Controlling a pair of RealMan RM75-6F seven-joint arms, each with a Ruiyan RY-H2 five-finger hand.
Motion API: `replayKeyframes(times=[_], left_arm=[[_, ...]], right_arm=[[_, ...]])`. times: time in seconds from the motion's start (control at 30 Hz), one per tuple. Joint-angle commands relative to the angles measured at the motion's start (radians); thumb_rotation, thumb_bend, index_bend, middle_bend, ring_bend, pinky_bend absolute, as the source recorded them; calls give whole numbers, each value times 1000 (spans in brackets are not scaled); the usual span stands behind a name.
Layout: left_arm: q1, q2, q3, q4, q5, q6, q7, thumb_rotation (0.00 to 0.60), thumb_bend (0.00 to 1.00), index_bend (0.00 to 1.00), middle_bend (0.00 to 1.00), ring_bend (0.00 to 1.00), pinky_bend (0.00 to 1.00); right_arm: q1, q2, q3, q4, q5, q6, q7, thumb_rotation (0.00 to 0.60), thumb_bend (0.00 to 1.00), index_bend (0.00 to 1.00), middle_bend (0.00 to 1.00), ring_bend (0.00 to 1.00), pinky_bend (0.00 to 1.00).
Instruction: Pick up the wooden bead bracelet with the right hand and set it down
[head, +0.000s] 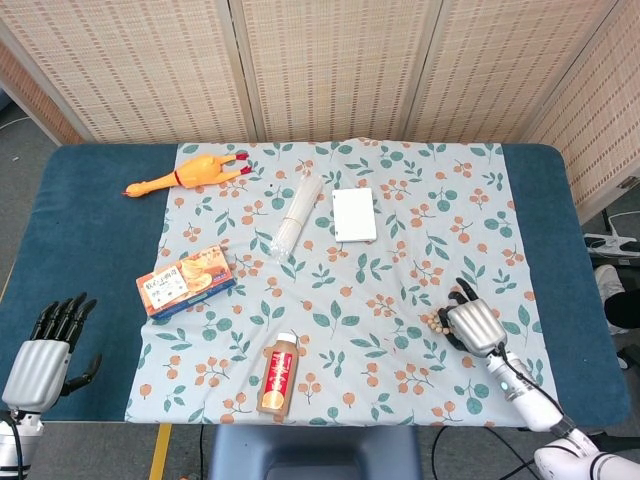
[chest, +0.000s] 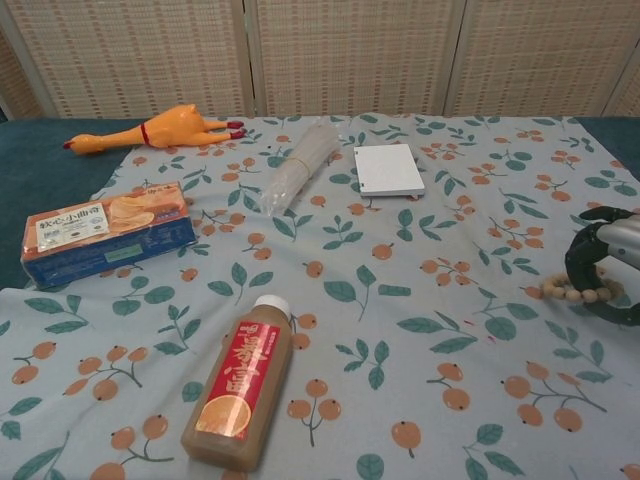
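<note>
The wooden bead bracelet (head: 434, 322) lies on the floral cloth (head: 340, 280) near its right side. My right hand (head: 474, 325) sits over it with its dark fingers curled down around the beads. In the chest view a row of beads of the bracelet (chest: 572, 293) shows under the curled fingers (chest: 578, 262) of the right hand (chest: 606, 268) at the frame's right edge. The bracelet still touches the cloth. My left hand (head: 44, 352) hangs off the table's front left corner, fingers apart and holding nothing.
On the cloth lie an orange drink bottle (head: 279, 373), a snack box (head: 185, 281), a rubber chicken (head: 186, 175), a clear tube of sticks (head: 297, 212) and a white pad (head: 354, 214). The blue table (head: 575, 250) shows right of the cloth.
</note>
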Motion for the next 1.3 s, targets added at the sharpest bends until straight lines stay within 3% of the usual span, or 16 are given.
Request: replayKeyframes(times=[0.03, 0.17, 0.37, 0.6, 0.73, 0.87, 0.93, 1.03, 1.17, 1.3], left_arm=[[0, 0, 1, 0, 1, 0, 1, 600, 423, 0, 0, 0, 41], [0, -1, 3, -1, 5, 0, 4, 600, 424, 0, 0, 0, 41], [1, -1, 3, -4, 4, 1, 4, 600, 425, 0, 0, 0, 41], [1, 0, 2, -4, 1, -1, 0, 600, 424, 0, 0, 0, 41], [1, 1, 4, -3, 2, 0, -5, 600, 432, 0, 0, 0, 41], [2, 3, 2, -1, 1, 1, -13, 600, 434, 0, 0, 0, 41], [1, 4, 1, 0, -1, 0, -16, 600, 435, 0, 0, 0, 41], [-1, 4, 0, 2, -3, -4, -19, 600, 434, 0, 0, 0, 41], [-3, 3, 0, 4, -7, -10, -18, 600, 435, 0, 0, 0, 42], [-3, 3, 0, 3, -7, -10, -16, 600, 435, 0, 0, 0, 42]], right_arm=[[20, 129, 83, -292, 204, -185, 395, 600, 613, 815, 606, 237, 0], [65, 247, 192, -459, 356, -378, 723, 600, 645, 814, 606, 239, 0], [108, 317, 327, -523, 390, -533, 1020, 600, 650, 804, 607, 242, 0], [42, 281, 502, -568, 342, -708, 1541, 600, 650, 748, 606, 242, 21], [-19, 217, 544, -563, 221, -769, 1737, 569, 651, 657, 605, 240, 73], [-36, 172, 515, -537, 55, -708, 1860, 421, 651, 580, 605, 238, 90], [-25, 169, 482, -521, -18, -660, 1925, 384, 651, 561, 605, 238, 90], [12, 180, 404, -487, -135, -558, 2060, 348, 631, 550, 605, 238, 90], [87, 197, 266, -402, -278, -403, 2221, 303, 530, 540, 602, 238, 90], [147, 194, 170, -336, -326, -314, 2244, 223, 397, 521, 597, 230, 91]])
